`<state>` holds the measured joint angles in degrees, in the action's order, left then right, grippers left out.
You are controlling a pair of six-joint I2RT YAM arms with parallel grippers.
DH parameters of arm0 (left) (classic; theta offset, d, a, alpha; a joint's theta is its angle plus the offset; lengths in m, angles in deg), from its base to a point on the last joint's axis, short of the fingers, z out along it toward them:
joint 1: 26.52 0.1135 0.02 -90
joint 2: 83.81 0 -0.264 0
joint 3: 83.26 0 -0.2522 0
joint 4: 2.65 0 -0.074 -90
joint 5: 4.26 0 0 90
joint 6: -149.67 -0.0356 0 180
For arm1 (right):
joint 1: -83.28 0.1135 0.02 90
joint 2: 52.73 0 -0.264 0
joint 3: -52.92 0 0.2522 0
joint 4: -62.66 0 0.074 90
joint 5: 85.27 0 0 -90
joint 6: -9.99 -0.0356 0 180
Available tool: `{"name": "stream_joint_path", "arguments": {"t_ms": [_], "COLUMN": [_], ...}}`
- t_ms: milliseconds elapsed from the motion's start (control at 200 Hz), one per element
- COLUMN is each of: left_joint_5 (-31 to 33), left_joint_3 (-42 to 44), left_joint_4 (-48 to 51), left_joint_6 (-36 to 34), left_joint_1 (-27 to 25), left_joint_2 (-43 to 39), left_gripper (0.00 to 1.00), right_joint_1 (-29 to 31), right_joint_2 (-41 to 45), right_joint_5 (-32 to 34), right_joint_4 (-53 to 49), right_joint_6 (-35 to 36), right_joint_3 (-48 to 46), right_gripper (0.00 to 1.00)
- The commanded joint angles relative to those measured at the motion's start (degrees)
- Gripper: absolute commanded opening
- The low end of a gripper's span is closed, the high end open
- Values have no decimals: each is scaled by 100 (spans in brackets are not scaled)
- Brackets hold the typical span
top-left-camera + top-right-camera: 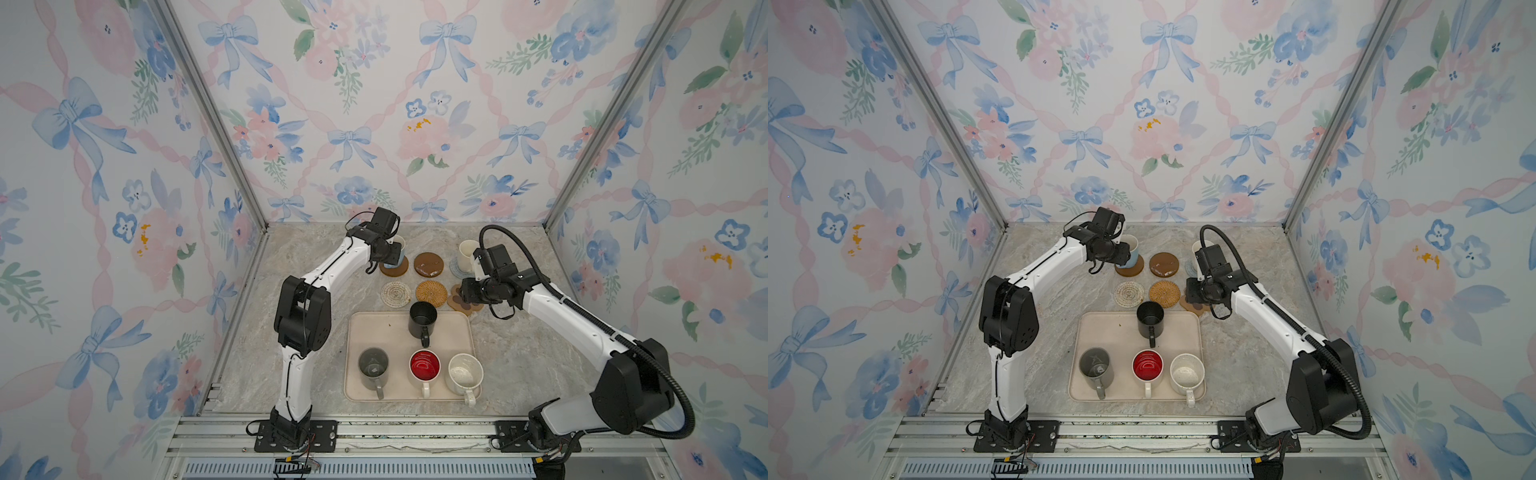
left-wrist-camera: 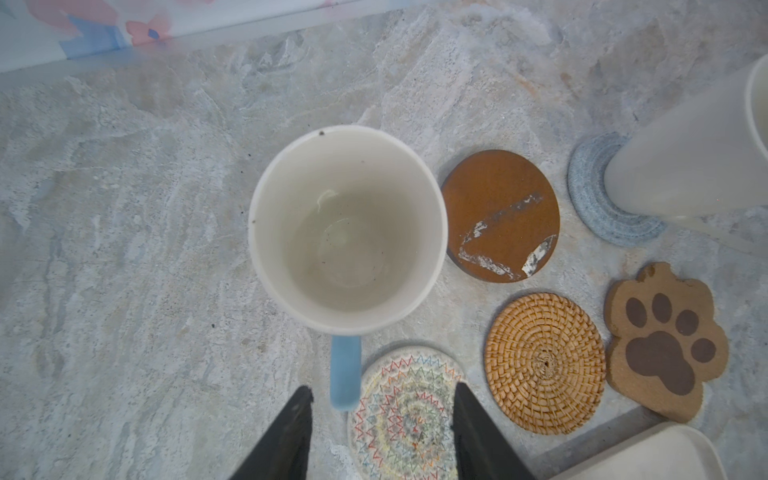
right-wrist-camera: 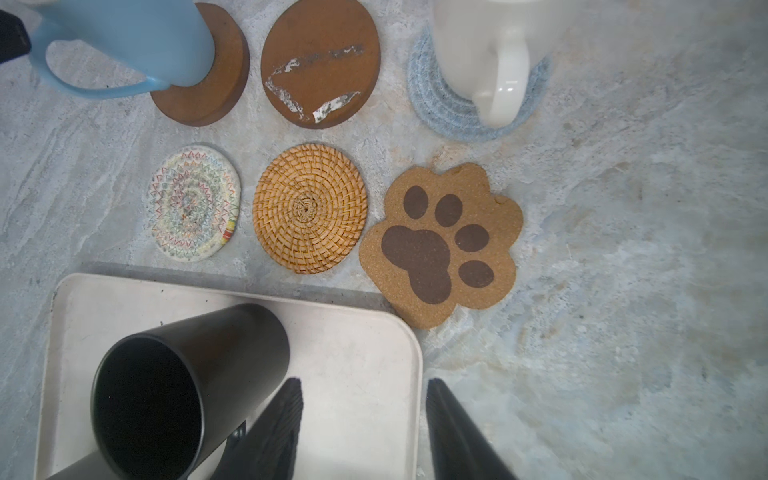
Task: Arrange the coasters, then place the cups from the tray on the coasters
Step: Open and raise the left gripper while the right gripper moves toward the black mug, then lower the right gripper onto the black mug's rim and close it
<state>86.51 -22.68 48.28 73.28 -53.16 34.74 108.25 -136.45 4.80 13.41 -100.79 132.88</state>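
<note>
Left wrist view: light blue mug (image 2: 348, 228), white inside; left and right jaws apart, empty.

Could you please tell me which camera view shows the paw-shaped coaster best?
The right wrist view: the paw-shaped coaster lies whole, large and sharp. The left wrist view shows it whole but smaller; in both top views the right arm covers part of it.

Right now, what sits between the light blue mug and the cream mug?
One empty glossy dark-brown coaster, plain in the right wrist view and both top views.
</note>
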Motion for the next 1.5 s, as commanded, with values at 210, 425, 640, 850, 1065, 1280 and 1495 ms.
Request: {"name": "stream_joint_path", "arguments": {"t_ms": [210,425,640,850,1065,1280,1495], "left_joint_5": [42,-52,-315,-294,-290,-293,-324], "left_joint_3": [561,1739,4000,4856,5185,5225,5188], "left_joint_4": [-198,-1104,-3305,-3782,-3780,-3795,-3796], "left_joint_6": [98,270,697,849,995,848,792], "left_joint_1": [-56,-36,68,97,97,94,92], "left_joint_2": [-805,-1668,-3084,-3804,-4043,-4005,-3940], "left_gripper": [51,51,52,54,53,54,55], "right_joint_1": [591,973,1455,1863,2191,2475,2592], "right_joint_2": [-46,-254,-349,-477,-465,-469,-606], "right_joint_5": [212,210,169,194,288,337,316], "right_joint_4": [-292,-349,-513,-853,-979,-1013,-912], "right_joint_6": [-254,-291,-230,-274,-477,-606,-800], "right_joint_3": [251,420,520,615,508,331,126], "right_gripper": [52,52,53,52,52,55,55]}}
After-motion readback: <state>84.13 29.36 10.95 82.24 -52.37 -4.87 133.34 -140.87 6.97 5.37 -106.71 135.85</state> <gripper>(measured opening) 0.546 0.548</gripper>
